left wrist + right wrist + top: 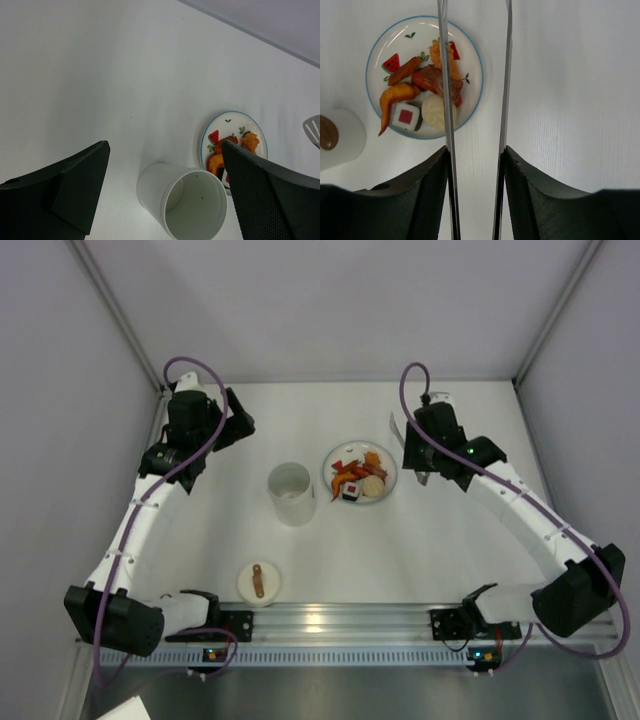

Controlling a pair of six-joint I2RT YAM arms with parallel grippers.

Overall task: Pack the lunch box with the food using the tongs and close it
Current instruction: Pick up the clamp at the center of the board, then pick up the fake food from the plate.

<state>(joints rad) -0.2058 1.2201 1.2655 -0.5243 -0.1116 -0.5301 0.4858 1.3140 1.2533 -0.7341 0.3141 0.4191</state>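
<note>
The lunch box (291,492) is a white cup standing open at mid-table, and its inside (192,210) looks empty. Its lid (258,581), with a brown strap, lies apart near the front rail. The food (358,476) is piled on a small plate: orange strips (397,95), a beige ball (436,111) and a sushi cube (405,116). My right gripper (475,155) is shut on the tongs (507,75), whose two arms stand apart, the left arm over the plate. The tong tips run out of the top of the right wrist view. My left gripper (165,147) hangs open, holding nothing, behind and left of the cup.
The plate (388,462) has a blue rim and fruit marks (214,136) and sits just right of the cup. One tong tip (312,129) shows beyond the plate. Grey walls close in the table at the left, right and back.
</note>
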